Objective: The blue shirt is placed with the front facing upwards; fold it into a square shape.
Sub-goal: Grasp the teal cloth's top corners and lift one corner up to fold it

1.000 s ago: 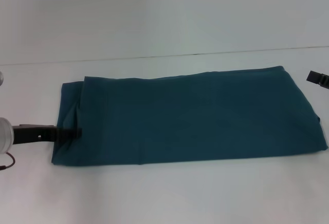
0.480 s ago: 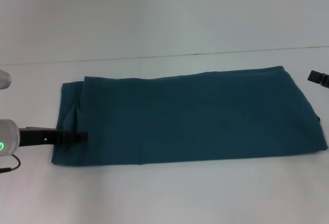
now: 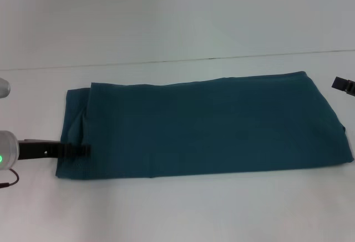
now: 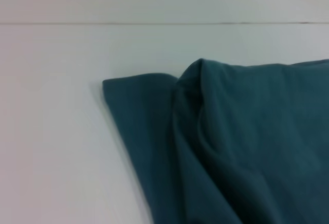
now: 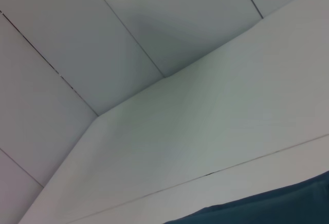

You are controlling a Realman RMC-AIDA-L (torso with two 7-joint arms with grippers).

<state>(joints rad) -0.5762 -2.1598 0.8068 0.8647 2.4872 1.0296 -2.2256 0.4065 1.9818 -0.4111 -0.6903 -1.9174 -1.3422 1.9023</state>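
- On the white table [image 3: 183, 208], the blue shirt [image 3: 205, 128] lies spread sideways as a long flat band, running from the robot's left across to its far right.
- No lettering, sleeves or neck label show on the upper face; only plain cloth is visible, so the sides appear already folded inward lengthwise.
- At the left end, an under-layer pokes out past the top layer, with a soft ridge where the layers overlap; the left wrist view shows this bunching close up.
- Judging from this, the lengthwise folds are done, and what remains is bringing one end over the other, perhaps more than once, to shorten the band into a square.
- The left gripper [image 3: 83, 150] sits low at the shirt's left edge, its dark tip over the cloth near the front corner; whether its jaws are spread or pinching fabric, I cannot tell.
- The right gripper [image 3: 345, 85] shows only as a dark tip at the right border, just beside the shirt's far right end and apparently clear of it; its jaw state cannot be told either.
- The uneven left end may need smoothing for a neat square.
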